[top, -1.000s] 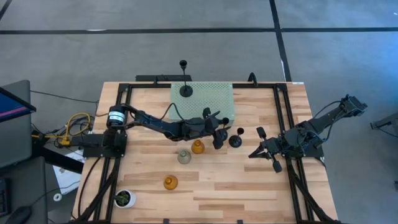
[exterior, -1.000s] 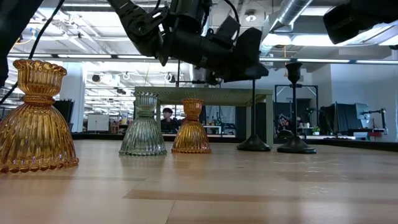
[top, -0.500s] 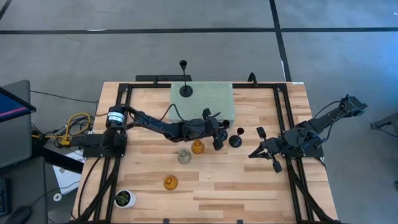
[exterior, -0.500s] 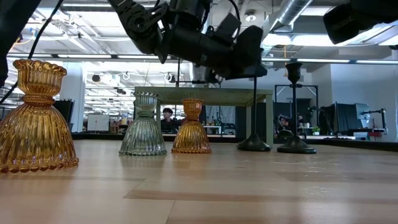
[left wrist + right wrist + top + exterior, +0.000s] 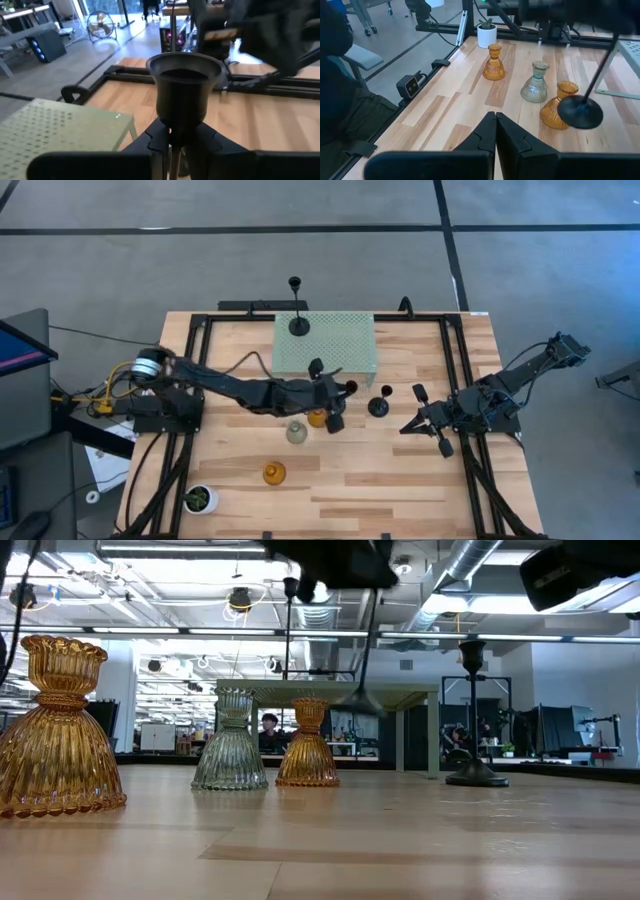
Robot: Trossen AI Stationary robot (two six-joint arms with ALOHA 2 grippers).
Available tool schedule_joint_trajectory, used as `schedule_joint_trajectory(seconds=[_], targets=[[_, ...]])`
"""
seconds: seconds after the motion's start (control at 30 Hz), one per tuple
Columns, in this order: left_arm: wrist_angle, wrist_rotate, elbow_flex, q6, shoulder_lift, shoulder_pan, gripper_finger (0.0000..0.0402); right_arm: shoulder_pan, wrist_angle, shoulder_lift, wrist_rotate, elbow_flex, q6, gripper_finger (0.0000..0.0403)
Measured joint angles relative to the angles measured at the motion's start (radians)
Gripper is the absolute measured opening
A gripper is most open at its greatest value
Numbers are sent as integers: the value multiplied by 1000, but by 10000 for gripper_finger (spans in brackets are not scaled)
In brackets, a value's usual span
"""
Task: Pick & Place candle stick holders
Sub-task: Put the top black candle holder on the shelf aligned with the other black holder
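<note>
**While I hold a black holder up in the air, the green stand waits on the far side**

As I lift, my left gripper [image 5: 177,144] is clamped tight on the thin stem of one black candle stick holder [image 5: 358,700], just under its cup. This holder is off the table. It hangs over the middle of the table, just above the far amber holder [image 5: 318,417] and the grey holder [image 5: 296,431].

Its long stem runs up and down, but it leans a bit. The cup is on top at my fingers [image 5: 150,142], and the round base hangs at the bottom, free and touching nothing.

Now the part that matters most. The pale green stand [image 5: 345,345] lies on the far side of my gripper, near it. One black holder [image 5: 298,326] already stands upright on its far left part. So I think mine should go there too, on a bare part to the right of that one. For that I would need to go far and high, since the top of the stand sits above the table. I would want the stem straight first, so the base lands flat.

Another black holder [image 5: 378,407] stands on the table just to my right. The last amber holder [image 5: 273,473] sits near the front edge.

My right gripper [image 5: 496,122] rests at the right side of the table with its fingers pressed together, holding nothing. My left arm is the nearer one to the stand.
</note>
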State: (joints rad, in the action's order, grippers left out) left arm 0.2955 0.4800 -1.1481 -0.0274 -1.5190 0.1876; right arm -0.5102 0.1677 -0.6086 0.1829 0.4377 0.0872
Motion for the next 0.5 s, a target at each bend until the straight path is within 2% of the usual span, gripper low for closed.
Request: schedule_joint_trajectory(seconds=[0.3, 0.5], targets=[[-9, 17, -1, -130, 219, 35, 37, 0, -3, 0, 1, 0, 0, 0], [2, 51, -9, -154, 289, -46, 34, 0, -3, 0, 1, 0, 0, 0]])
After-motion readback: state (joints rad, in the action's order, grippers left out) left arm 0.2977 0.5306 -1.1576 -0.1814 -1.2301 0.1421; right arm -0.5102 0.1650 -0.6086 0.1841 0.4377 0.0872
